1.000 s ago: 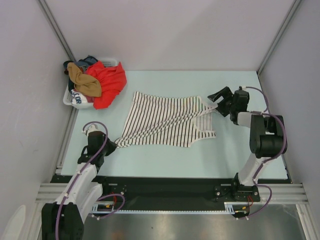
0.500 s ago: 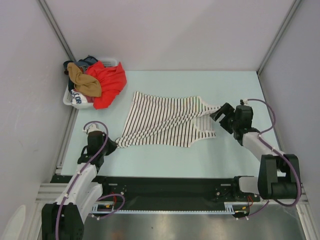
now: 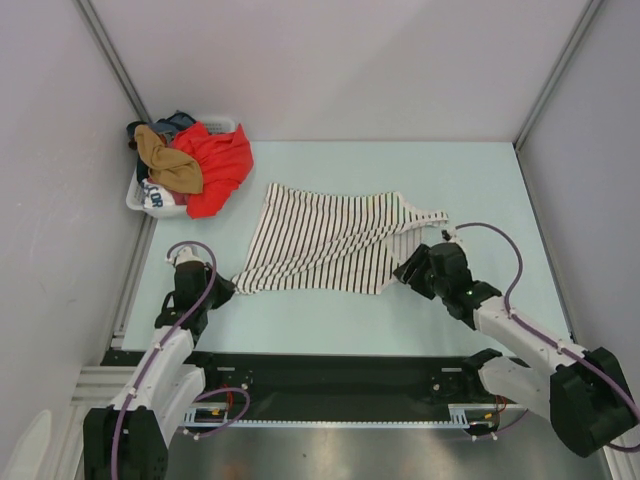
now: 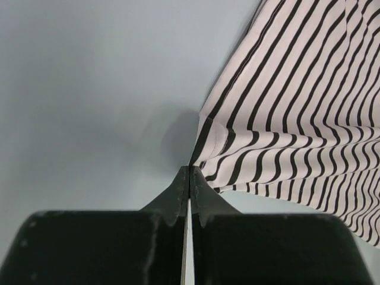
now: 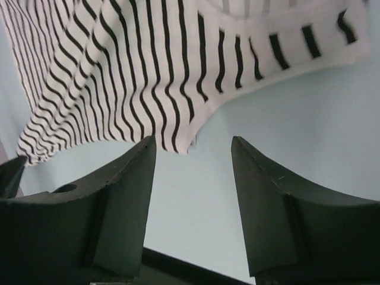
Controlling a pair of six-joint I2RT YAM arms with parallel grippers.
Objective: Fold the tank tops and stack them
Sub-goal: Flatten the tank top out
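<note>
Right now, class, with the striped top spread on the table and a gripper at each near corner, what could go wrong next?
1. The left gripper pinches only the very corner of the striped tank top; a pull may slip it free.
2. The right gripper stands open with just a point of the cloth's edge near its fingertips; closing here may catch little or nothing.
</note>
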